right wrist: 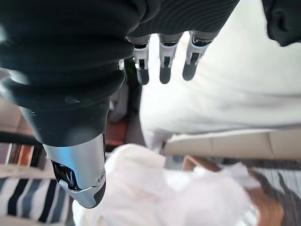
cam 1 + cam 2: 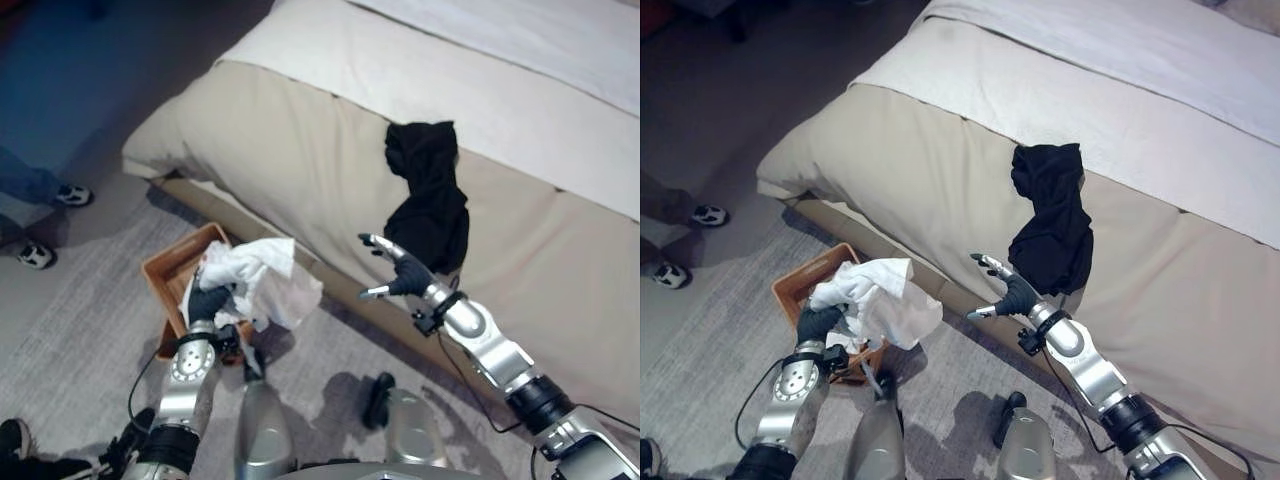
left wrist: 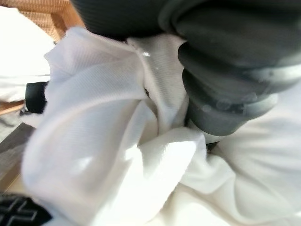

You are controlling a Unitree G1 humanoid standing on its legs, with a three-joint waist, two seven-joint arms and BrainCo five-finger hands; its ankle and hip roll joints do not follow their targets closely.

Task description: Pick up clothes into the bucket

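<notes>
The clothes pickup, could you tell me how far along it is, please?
Nothing is clearly finished. In hand: the left robot hand holds the crumpled white cloth garment over the brown woven bucket. Left: the black cloth garment on the beige bed, near the open right robot hand.

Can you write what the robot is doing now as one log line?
left hand: holding white cloth over basket | right hand: open, near black garment on bed

You're in a bedroom: a wide bed with beige cover and white sheet (image 2: pixel 300 150) stands on grey carpet (image 2: pixel 70 340).
</notes>
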